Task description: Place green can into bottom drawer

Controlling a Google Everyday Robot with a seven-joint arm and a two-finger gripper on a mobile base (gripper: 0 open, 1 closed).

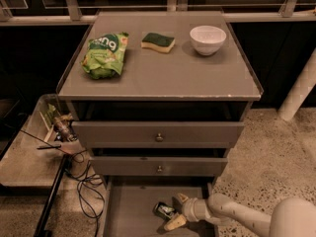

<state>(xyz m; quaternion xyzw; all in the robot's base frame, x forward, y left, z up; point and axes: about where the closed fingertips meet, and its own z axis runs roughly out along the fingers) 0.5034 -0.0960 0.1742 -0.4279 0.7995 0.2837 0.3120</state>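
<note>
The green can (163, 211) lies on its side on the floor of the open bottom drawer (131, 211), right of the middle. My gripper (177, 212) reaches into the drawer from the right, low over the floor. Its pale fingers (179, 199) are spread open, one behind and one in front of the can's right end. The can rests on the drawer floor, at or just left of the fingertips. My white arm runs off to the bottom right.
The cabinet top (163, 75) holds a crinkled green snack bag (102, 55), a green-topped yellow sponge (157, 41) and a white bowl (207, 39). The two upper drawers (159, 137) stick out slightly. A low side tray with clutter (57, 130) and cables (84, 181) stands at the left.
</note>
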